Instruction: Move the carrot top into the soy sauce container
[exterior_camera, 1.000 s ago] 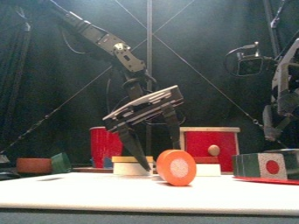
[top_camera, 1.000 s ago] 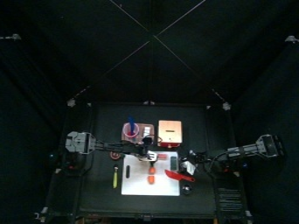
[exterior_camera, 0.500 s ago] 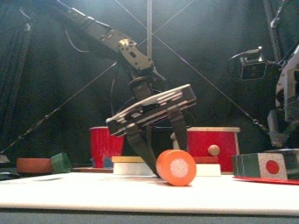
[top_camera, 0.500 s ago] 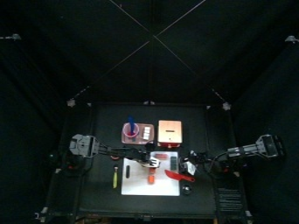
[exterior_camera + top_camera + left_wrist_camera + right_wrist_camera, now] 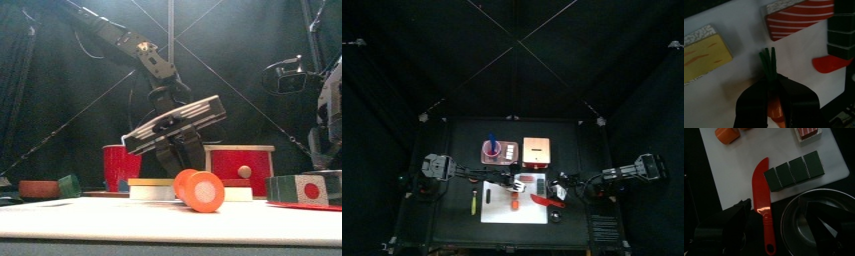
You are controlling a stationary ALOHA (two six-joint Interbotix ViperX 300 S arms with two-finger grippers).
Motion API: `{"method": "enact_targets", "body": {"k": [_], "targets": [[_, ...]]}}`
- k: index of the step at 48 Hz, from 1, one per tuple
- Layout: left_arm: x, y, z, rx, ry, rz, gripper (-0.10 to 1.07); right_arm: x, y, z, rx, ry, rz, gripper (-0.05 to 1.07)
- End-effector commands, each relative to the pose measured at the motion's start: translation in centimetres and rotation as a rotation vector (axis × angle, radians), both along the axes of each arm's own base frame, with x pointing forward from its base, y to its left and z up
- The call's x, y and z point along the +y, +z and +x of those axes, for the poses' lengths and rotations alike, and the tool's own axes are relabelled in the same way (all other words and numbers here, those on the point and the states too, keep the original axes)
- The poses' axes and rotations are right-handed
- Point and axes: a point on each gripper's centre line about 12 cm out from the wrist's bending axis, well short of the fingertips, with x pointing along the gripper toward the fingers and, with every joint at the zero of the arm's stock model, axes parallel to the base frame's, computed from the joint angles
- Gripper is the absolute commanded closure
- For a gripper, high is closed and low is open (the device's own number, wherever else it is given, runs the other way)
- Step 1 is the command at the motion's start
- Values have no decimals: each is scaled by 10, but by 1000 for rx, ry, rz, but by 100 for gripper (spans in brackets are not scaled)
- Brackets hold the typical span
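The carrot top (image 5: pixel 770 75), green stalks on an orange stub, lies on the white cutting board (image 5: pixel 744 75). My left gripper (image 5: pixel 775 102) is down over it, the jaws pressed against the orange stub from both sides. In the front view the left gripper (image 5: pixel 175 168) reaches down just behind an orange carrot disc (image 5: pixel 203 190). A red cup (image 5: pixel 120 165) and a red box (image 5: pixel 242 168) stand at the back; I cannot tell which is the soy sauce container. My right gripper (image 5: pixel 784 228) rests open beside the board, above a red knife (image 5: pixel 762 198).
Nigiri pieces (image 5: pixel 797 17) and an egg sushi piece (image 5: pixel 704 50) lie on the board near the left gripper. Green blocks (image 5: pixel 794 172) sit at the board's edge. A metal bowl (image 5: pixel 821 215) stands by the right gripper.
The left gripper has come down onto the board and its jaws have closed in around the carrot top. A second orange piece now shows beside the disc. The right arm stays still.
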Motion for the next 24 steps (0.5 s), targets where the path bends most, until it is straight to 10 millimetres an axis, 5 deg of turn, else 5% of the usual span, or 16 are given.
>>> {"method": "enact_targets", "body": {"k": [1, 11, 24], "targets": [[0, 48, 8, -133, -47, 55, 43, 0, 4, 3, -19, -4, 5, -2], [5, 88, -9, -218, -175, 214, 43, 1, 4, 2, -18, -8, 11, -2], [12, 99, -54, -269, -383, 450, 43, 1, 5, 2, -27, -7, 10, -2]]}}
